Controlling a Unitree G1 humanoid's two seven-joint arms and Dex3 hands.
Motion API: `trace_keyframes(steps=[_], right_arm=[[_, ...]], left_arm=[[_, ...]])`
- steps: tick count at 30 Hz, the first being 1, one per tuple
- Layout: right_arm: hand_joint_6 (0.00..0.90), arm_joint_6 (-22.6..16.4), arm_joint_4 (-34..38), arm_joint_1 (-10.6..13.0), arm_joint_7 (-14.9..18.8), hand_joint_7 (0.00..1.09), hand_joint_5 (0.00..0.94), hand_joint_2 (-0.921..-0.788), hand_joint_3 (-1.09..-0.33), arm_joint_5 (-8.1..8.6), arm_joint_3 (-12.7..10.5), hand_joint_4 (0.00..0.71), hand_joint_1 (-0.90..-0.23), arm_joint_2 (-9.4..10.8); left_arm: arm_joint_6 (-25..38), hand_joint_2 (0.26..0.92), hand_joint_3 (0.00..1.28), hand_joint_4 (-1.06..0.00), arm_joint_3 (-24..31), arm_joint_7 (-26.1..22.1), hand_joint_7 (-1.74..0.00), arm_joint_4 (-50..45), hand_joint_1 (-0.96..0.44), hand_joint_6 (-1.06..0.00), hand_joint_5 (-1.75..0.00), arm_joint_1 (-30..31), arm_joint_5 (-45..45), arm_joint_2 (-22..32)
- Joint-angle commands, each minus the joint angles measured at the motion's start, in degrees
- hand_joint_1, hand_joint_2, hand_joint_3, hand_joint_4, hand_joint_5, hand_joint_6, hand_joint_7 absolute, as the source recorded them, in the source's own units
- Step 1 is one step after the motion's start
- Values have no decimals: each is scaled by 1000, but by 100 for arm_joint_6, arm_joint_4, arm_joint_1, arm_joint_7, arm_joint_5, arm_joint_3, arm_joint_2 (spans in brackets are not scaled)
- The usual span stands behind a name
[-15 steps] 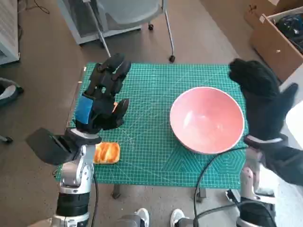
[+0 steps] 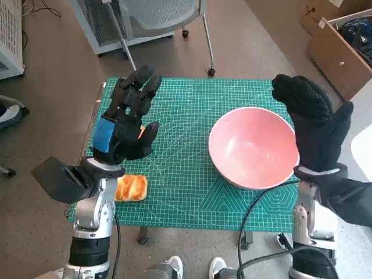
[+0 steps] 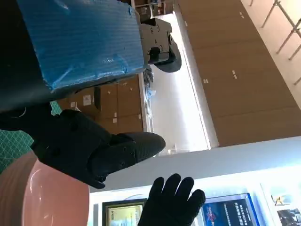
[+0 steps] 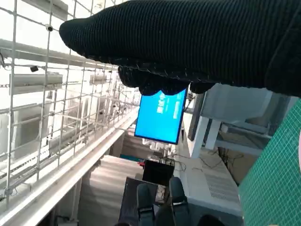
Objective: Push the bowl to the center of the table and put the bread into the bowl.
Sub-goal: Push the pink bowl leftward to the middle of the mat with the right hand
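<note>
Both my hands raised and holding nothing, bowl and bread on the green mat.

My right hand (image 2: 314, 125) stands upright, fingers apart, just beside the pink bowl (image 2: 253, 147) at its 3 o'clock edge. My left hand (image 2: 127, 119) hovers spread over the surface (image 2: 192, 197), with the bread (image 2: 131, 188) lying at its 6 o'clock, well apart from the bowl.

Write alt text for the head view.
A pink bowl sits right of centre on a green mat, the gloved right hand raised open beside it. The open left hand hovers above the bread.
</note>
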Motion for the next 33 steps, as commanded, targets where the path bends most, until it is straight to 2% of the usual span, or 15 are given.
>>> trace_keyframes(steps=[1,13,23,27,33], right_arm=[[166,135,88,10,47,428,9,-921,-566,45,11,338,-488,-4],[163,124,124,6,88,439,8,-921,-554,52,76,342,-517,49],[165,83,237,50,253,448,6,-921,-546,93,167,342,-501,126],[165,127,254,66,330,450,5,-921,-546,190,59,342,-492,26],[152,77,247,79,199,452,2,-921,-556,136,-160,336,-484,-100]], left_arm=[[-72,669,737,1,0,8,-635,-45,-452,1,-302,58,61,-6],[-14,674,730,1,2,1,-606,-69,-457,1,-292,38,22,0],[-1,680,716,1,13,-35,-597,-22,-456,1,-272,18,-32,-2],[19,682,714,1,30,-40,-596,-31,-455,1,-271,14,-62,-1],[-13,684,710,1,41,-42,-611,-24,-450,1,-271,26,-51,6]])
